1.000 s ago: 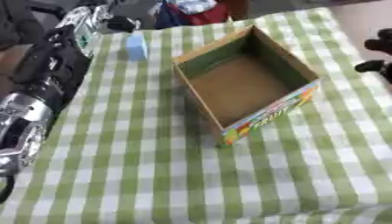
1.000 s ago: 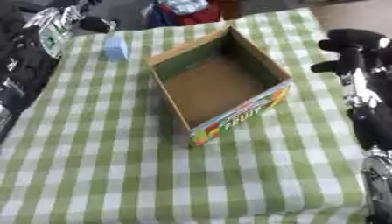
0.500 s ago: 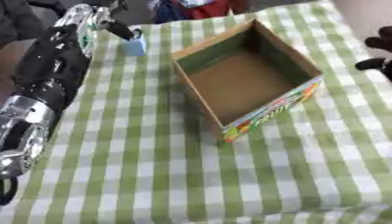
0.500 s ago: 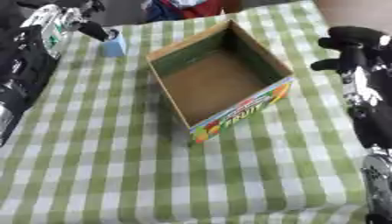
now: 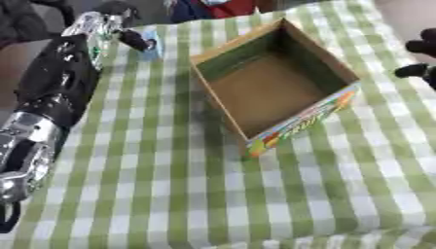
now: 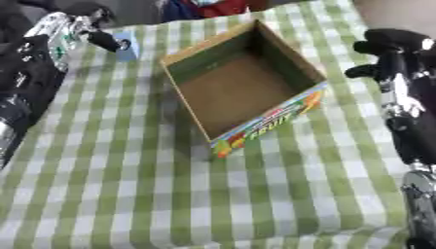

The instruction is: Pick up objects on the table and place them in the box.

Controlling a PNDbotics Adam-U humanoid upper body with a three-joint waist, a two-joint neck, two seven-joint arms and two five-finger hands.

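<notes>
Cardboard box, open at the top and empty, sits tilted at the centre of a worktop covered in a green and white checked cloth. Its near outer wall carries colourful fruit printing. At the far left corner stands a small pale blue object. The robot's left hand reaches along the left side, its dark fingers open and still coming down at that blue object. The right hand hovers over the right side of the worktop, well apart from the box, fingers open and holding nothing.
</notes>
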